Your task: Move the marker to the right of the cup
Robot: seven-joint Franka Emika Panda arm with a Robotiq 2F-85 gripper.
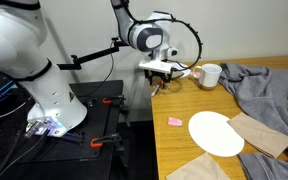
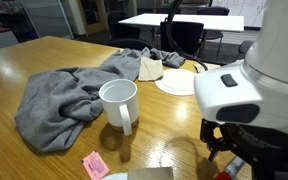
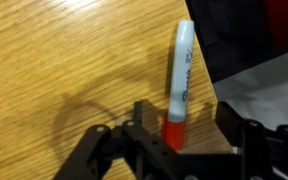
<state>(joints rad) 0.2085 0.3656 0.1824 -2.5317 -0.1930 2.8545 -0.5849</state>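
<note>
The marker (image 3: 181, 70) has a red cap and a pale body. It lies on the wooden table close to the table's edge. In the wrist view my gripper (image 3: 184, 125) is open, with one finger on each side of the marker's red end and neither touching it. In an exterior view the gripper (image 1: 159, 72) hangs low over the table's edge, a short way from the cup (image 1: 210, 75), a white mug with a side handle. In an exterior view the cup (image 2: 119, 103) stands mid-table and the gripper (image 2: 229, 152) is at the lower right with a bit of red (image 2: 235, 166) under it.
A crumpled grey cloth (image 1: 259, 85) lies beyond the cup and also shows in an exterior view (image 2: 59, 100). A flat white plate (image 1: 216, 133), brown paper napkins (image 1: 259, 132) and a pink scrap (image 1: 174, 121) lie on the table. The table's edge (image 3: 216, 95) runs right beside the marker.
</note>
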